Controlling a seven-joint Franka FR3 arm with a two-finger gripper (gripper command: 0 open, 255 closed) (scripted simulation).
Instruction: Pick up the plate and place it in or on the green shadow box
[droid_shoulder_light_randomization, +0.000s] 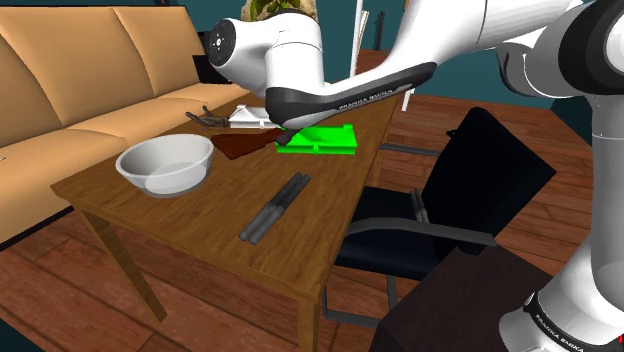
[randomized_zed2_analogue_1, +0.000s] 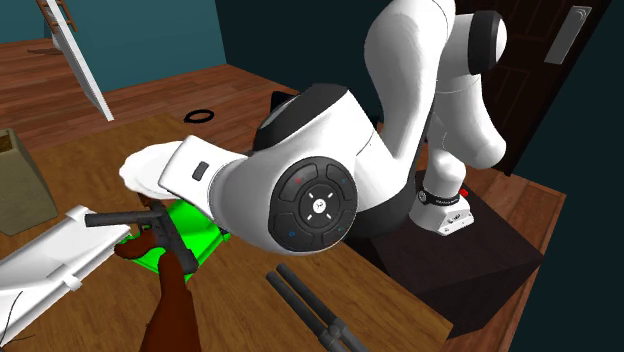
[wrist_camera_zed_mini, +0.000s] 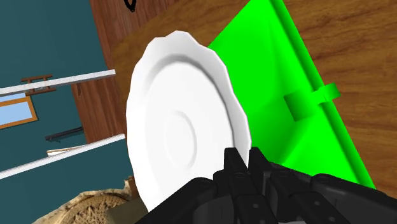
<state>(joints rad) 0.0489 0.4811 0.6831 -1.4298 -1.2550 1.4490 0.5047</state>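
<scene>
Edgewise in claw (wrist_camera_zed_mini: 247, 156), white plate (wrist_camera_zed_mini: 178, 127); green shadow box (wrist_camera_zed_mini: 280, 70) half behind.

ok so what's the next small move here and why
Probably lower the hand toward the green shadow box. Its fingers clasp the white plate by the rim, and the plate hangs tilted above the box, partly past its edge and seemingly not yet set down.

**White plate raised on edge by the green box**

The white round plate (wrist_camera_zed_mini: 181, 124), glossy and with a wavy rim and a shallow centre ring, stands tilted on edge. The black gripper (wrist_camera_zed_mini: 248, 158) pinches it at the rim. Close beside it, the bright green flat shadow box (wrist_camera_zed_mini: 280, 76) lies flat on the wooden table (droid_shoulder_light_randomization: 200, 215), a small tab on its long raised edge.
</scene>
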